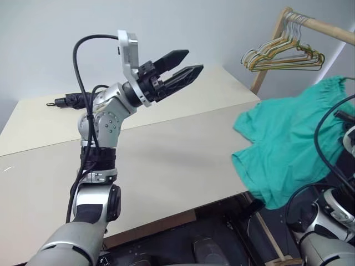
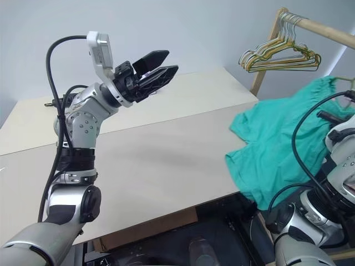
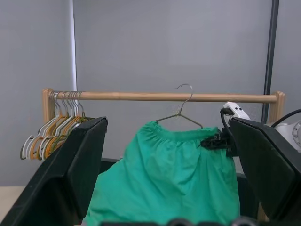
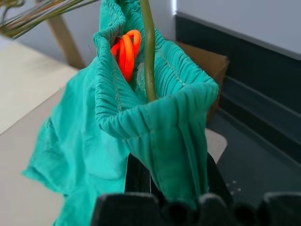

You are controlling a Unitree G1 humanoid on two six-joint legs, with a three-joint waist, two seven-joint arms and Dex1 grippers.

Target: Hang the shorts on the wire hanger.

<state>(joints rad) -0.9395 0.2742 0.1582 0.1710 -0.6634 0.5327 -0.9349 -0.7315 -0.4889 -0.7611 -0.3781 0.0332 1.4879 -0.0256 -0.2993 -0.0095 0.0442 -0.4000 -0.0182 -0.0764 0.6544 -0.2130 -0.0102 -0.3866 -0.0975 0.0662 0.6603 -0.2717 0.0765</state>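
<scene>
A: Right wrist view: your right gripper (image 4: pixel 167 188) is clenched on the shorts (image 4: pixel 117 117) waistband, wire hanger (image 4: pixel 148 52) threaded inside, off the table's right edge.

B: And the left gripper (image 1: pixel 180 66)?

A: Released, empty. Tug sideways and the waistband may slip off the wire.

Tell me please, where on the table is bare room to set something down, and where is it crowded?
The near table is bare between the raised left gripper and the shorts. The far tabletop is bare too, apart from a dark object near its left end. It is crowded at the right: the shorts overhang the table corner, with the hangers on the wooden rail behind them.
</scene>
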